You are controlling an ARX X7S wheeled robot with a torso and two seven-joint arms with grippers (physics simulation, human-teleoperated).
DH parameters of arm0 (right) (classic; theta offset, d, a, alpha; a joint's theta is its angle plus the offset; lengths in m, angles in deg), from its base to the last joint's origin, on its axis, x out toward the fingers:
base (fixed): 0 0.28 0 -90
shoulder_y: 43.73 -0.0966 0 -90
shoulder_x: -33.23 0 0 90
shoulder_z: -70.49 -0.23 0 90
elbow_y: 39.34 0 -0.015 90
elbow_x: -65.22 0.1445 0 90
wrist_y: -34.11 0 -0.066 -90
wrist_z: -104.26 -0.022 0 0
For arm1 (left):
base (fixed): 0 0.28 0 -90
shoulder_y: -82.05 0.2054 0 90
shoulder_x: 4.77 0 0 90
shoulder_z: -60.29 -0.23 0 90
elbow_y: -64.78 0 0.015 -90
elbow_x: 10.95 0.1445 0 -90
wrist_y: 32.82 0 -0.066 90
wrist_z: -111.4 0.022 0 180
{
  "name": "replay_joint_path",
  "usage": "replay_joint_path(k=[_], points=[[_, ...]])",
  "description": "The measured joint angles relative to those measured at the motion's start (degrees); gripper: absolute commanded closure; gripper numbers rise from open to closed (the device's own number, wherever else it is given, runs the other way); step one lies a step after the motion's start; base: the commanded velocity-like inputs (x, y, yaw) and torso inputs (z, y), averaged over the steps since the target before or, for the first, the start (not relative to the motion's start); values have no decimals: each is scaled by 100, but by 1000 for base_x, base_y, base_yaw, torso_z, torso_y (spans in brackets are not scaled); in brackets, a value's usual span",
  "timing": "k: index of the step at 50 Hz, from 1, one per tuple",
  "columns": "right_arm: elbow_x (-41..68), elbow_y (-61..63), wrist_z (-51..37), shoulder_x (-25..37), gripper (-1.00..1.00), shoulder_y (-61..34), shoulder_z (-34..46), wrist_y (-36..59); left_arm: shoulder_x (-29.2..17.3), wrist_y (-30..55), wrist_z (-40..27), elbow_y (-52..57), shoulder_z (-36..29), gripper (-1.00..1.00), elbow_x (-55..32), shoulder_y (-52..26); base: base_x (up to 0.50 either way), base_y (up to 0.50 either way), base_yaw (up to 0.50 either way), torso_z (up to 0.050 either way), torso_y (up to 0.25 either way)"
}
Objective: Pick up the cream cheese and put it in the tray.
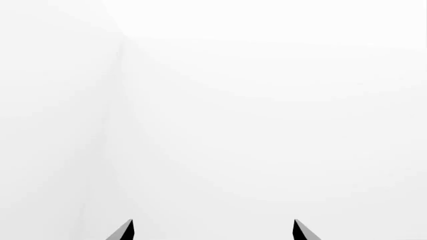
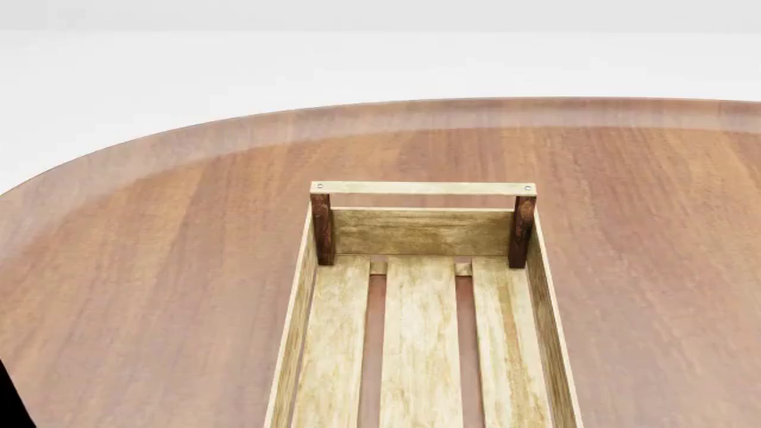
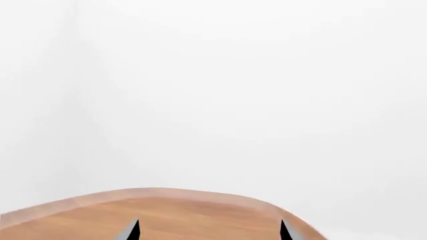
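Note:
The tray (image 2: 422,188), a long light-wood slatted crate with dark corner posts, lies on the round wooden table (image 2: 167,259) in the head view, running toward the near edge of the picture. Nothing lies on its slats where they show. The cream cheese is out of view in every frame. My left gripper (image 1: 213,231) is open, its two dark fingertips wide apart against bare white background. My right gripper (image 3: 209,231) is open too, fingertips spread above the table's curved edge (image 3: 167,192), with nothing between them. Neither gripper shows in the head view.
White floor or wall surrounds the table (image 2: 356,62). A dark sliver sits at the head view's lower left corner (image 2: 10,401). The left wrist view shows only white surfaces meeting at a faint seam (image 1: 117,100).

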Motion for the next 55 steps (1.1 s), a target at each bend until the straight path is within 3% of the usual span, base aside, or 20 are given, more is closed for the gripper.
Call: replay_joint_path(k=[25,55], points=[[1049,-186,242,-65,-100,-104,-369,406,-41,72,-38,79,-40,-100,-3,-10,0,0,0,0,0],[1389,-615,25,-65,-100,-88,-505,542,-125,124,-68,106,-46,-100,-48,-68,0,0,0,0,0]])
